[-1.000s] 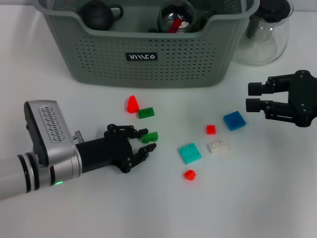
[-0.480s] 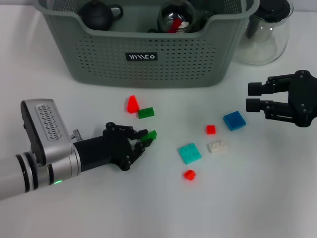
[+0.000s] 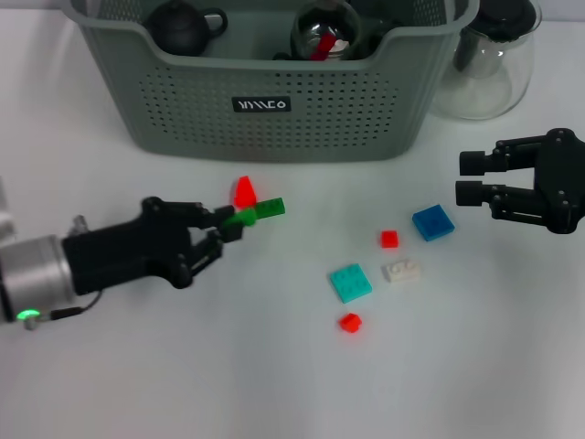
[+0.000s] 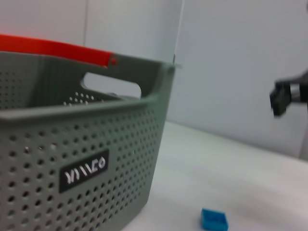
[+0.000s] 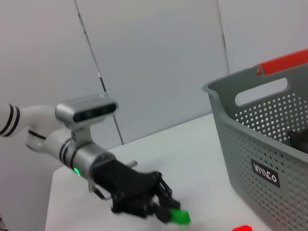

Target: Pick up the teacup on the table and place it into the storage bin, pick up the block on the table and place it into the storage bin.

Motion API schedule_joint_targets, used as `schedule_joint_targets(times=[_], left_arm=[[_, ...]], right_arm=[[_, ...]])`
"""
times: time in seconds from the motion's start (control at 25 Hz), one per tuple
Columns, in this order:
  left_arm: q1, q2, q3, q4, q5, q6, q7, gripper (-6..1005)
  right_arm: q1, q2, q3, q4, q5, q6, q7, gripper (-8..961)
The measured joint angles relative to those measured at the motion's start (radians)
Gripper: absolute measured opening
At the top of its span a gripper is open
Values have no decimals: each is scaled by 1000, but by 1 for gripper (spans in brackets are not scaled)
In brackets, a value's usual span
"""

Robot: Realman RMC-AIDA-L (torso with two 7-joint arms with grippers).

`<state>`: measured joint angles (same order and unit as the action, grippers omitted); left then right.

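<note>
My left gripper is shut on a small green block, held just above the table in front of the grey-green storage bin. The right wrist view shows the same left gripper pinching the green block, with the storage bin to the right of it. My right gripper hangs open at the right, near a blue block. No teacup shows on the table. A black lidded pot and a round glass vessel lie in the bin.
More loose blocks lie on the table: red, green, teal, white, and two small red ones. A clear glass pitcher stands right of the bin.
My left gripper closed on the green block, lifted it and carried it up and left, toward the red block and the bin. The right arm stayed still.
</note>
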<state>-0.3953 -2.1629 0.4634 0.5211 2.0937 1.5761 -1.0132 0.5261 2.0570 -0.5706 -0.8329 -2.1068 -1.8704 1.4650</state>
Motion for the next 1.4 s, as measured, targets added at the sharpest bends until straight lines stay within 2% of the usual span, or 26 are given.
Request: schedule_joint_targets(times=[0.12, 0.32, 0.48, 0.56, 0.68, 0.8, 0.88, 1.0, 1.08, 1.16, 1.2, 1.4], left_arm=[[10, 12, -11, 55, -4, 87, -111, 153], [-12, 37, -97, 123, -16, 278, -258, 157], [-70, 56, -129, 186, -85, 356, -433, 171], [-128, 71, -130, 225, -140, 358, -559, 178], [-224, 94, -126, 264, -182, 324, -695, 189], [-342, 116, -84, 291, -185, 217, -825, 199], [-409, 134, 9, 296, -181, 89, -900, 206], [-479, 154, 222, 297, -159, -138, -1006, 217], [-514, 153, 354, 296, -120, -289, -1065, 224], [-539, 136, 460, 289, -76, -418, -1102, 231], [-548, 119, 511, 281, -49, -481, -1114, 235], [-581, 51, 612, 221, 96, -726, -1164, 253]], right_arm=[[0, 1, 0, 0, 1, 1, 0, 412], [0, 2, 0, 0, 0, 6, 0, 412], [2, 3, 0, 0, -2, 6, 0, 412], [2, 3, 0, 0, -2, 6, 0, 412], [3, 3, -2, 0, -1, 5, -1, 412], [4, 3, -4, 0, -1, 5, 0, 412], [5, 4, -4, 0, -1, 5, 0, 412], [8, 5, -6, 0, 1, 5, 0, 414], [10, 5, -6, 0, 0, 5, 0, 414], [11, 5, -6, 0, 0, 5, -1, 413], [11, 6, -6, 0, 0, 5, -2, 413], [8, 6, -2, 1, -1, 6, -4, 413]])
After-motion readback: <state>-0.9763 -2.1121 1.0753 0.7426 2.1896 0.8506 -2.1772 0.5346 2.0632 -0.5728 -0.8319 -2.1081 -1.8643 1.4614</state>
